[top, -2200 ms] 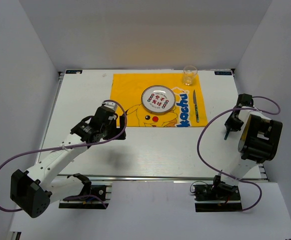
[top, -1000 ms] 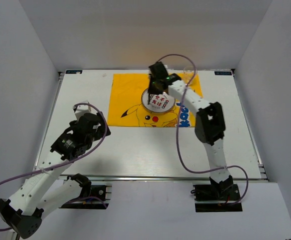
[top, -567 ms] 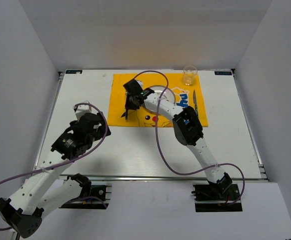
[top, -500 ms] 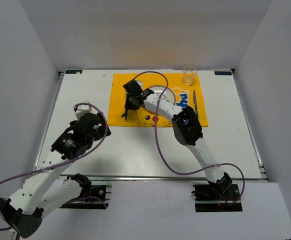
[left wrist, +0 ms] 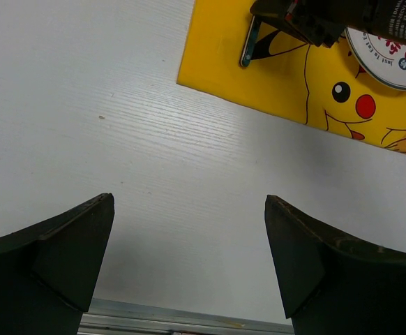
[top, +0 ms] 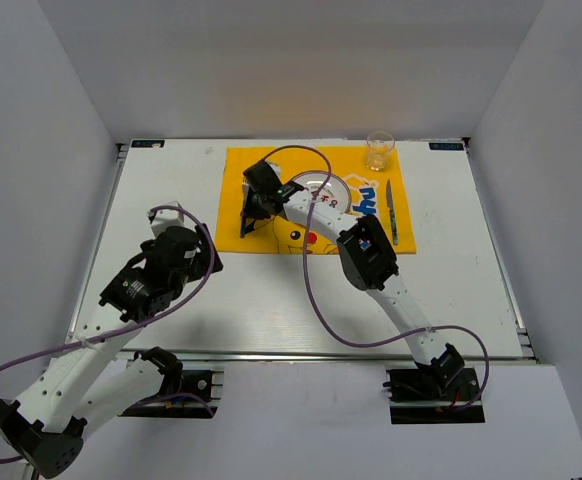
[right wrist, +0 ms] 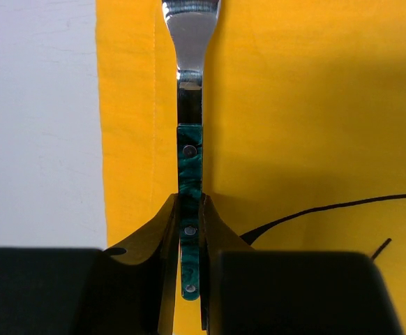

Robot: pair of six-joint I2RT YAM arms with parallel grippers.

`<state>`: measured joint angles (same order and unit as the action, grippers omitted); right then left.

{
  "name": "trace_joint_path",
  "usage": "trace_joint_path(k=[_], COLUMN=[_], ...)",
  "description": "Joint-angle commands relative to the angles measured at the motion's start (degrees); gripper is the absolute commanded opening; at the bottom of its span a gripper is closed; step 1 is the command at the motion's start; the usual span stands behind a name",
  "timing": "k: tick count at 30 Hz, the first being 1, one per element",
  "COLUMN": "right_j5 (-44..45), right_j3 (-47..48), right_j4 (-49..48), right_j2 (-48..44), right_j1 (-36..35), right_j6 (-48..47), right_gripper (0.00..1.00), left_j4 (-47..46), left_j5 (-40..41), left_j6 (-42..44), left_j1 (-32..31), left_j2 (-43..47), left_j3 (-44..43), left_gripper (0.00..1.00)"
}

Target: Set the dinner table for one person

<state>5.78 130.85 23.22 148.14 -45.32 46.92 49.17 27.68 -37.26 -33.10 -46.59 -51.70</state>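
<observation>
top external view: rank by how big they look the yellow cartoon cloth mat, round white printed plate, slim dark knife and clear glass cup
1. yellow cartoon cloth mat
2. round white printed plate, though partly hidden
3. slim dark knife and clear glass cup: not ranked, the knife is longer, the glass wider

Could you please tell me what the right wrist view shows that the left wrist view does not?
Only the right wrist view shows fingers clamped on the green-handled utensil, its rivets and steel neck. Only the left wrist view shows the plate, the rail and the open left gripper. Both show the yellow mat, the dinner table, that utensil and the right gripper.
</observation>
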Motion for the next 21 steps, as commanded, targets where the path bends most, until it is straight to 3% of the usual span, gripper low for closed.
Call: trace_joint_path(k=[1,18,21], right_j5=[-0.51,-0.95,-0.86], right_j3=[2.66,3.89,3.89], right_j4=[-3.09,-2.92,-2.74], right_j2=[0.75,2.86,2.77], right_j1=[-0.56,-1.00,-0.91], right_j6=[1.51,0.55,0.11], right_gripper=[0.00,0.01,0.13], left_j4=[-0.91,-1.09,-1.18], left_j5=[-0.70,-1.05,-1.14], left_j6=[0.87,1.13,1.13], left_j1=[0.23,-0.30,-0.30], left_j2=[1.06,2.55,2.99], left_j3=[-0.42,-0.15,-0.15], left_gripper=[0.98,0.98,0.98])
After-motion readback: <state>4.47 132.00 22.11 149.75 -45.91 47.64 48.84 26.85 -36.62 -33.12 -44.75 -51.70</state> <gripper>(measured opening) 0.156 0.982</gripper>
